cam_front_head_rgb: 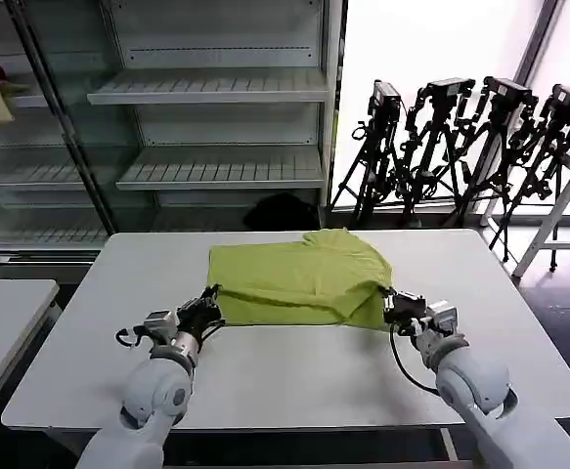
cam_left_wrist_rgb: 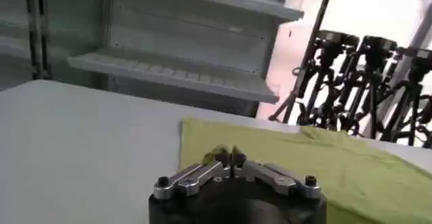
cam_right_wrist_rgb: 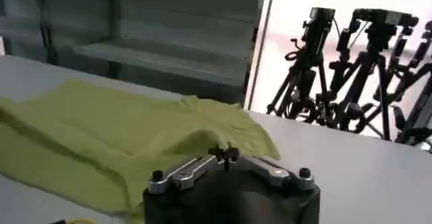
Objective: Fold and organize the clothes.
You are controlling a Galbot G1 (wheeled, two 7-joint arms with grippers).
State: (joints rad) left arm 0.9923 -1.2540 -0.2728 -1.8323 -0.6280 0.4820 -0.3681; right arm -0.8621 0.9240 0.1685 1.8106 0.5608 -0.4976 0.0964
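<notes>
Lime-green thin fabric, the T-shirt (cam_front_head_rgb: 299,283), is spread on the white desk (cam_front_head_rgb: 294,376) between both claws. The left claw (cam_front_head_rgb: 206,311) is pinched on its near corner, the right claw (cam_front_head_rgb: 394,305) likewise on the opposite corner. Both corners should be lifted evenly and carried forward. Beyond the claws, shelves (cam_front_head_rgb: 216,88) and tripods (cam_front_head_rgb: 460,137) are kept well apart.
</notes>
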